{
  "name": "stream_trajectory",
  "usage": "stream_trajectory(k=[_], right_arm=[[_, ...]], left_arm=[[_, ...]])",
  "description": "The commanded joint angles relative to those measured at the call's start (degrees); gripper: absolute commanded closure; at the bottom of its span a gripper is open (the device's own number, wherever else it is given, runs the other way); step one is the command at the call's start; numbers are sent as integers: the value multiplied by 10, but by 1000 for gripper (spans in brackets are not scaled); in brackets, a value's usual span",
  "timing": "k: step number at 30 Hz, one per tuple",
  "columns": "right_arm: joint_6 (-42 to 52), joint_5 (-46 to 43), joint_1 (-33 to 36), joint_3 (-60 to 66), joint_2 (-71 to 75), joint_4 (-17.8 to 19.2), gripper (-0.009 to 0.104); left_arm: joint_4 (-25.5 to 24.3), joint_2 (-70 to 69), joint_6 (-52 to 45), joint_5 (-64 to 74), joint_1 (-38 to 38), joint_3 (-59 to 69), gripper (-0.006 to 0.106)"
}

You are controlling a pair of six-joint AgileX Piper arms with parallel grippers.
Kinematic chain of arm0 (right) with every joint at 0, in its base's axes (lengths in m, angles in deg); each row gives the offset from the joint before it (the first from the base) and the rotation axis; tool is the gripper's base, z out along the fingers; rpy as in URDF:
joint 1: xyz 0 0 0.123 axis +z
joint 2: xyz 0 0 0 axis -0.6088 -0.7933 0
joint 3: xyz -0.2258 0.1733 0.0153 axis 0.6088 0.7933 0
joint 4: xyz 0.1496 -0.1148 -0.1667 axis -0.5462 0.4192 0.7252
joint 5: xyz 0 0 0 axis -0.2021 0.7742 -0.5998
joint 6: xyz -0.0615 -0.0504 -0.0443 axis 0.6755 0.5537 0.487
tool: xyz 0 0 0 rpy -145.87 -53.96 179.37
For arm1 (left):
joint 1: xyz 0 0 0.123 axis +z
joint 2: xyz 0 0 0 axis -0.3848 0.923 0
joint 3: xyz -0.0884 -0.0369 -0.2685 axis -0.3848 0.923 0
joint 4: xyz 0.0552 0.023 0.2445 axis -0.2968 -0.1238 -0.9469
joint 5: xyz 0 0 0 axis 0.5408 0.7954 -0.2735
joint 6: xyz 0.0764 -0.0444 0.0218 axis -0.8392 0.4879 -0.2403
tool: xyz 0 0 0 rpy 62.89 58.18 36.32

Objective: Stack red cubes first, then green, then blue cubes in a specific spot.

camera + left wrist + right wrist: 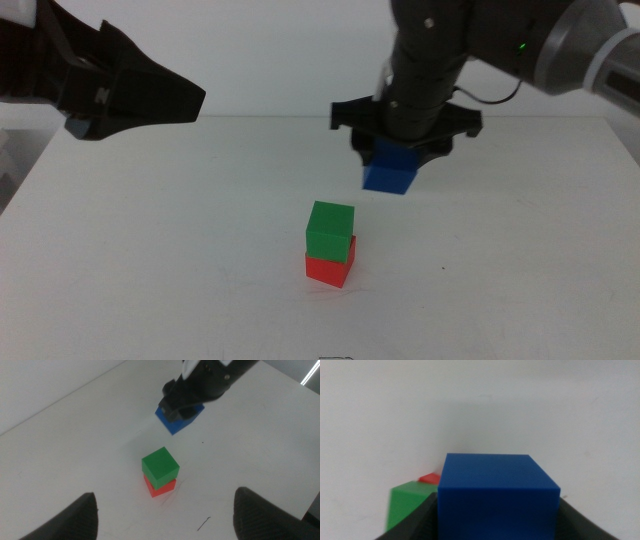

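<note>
**Blue cube in the air, two cubes already stacked**

Middle view: the right gripper is closed on the blue cube and holds it above the table, a little behind and to the right of the stack. The green cube sits on the red cube near the middle of the table, a little twisted against it. To do this step well, I think the blue cube must come exactly over the green one and be turned to match its faces, then go down slowly, because a push from the side could shift the stack. The left gripper waits near the far left corner.

Left wrist view: only here the left jaws show wide apart, holding nothing, and the twist of the green cube over the red cube is plain.

Right wrist view: the blue cube fills the space between the jaws; the stack is half hidden behind it.
</note>
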Motion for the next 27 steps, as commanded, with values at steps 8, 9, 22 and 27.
stream_trajectory(k=[8,9,22,27], right_arm=[[-64,-7,52,-20,23,45,96],[-69,-11,54,-20,20,44,96],[-72,10,73,-85,-45,35,96],[-71,20,80,-87,-52,33,96]], left_arm=[[24,-7,0,-26,0,-19,9],[24,-7,0,-26,0,-19,9],[24,-7,0,-27,0,-19,9],[24,-7,0,-27,0,-19,9]])
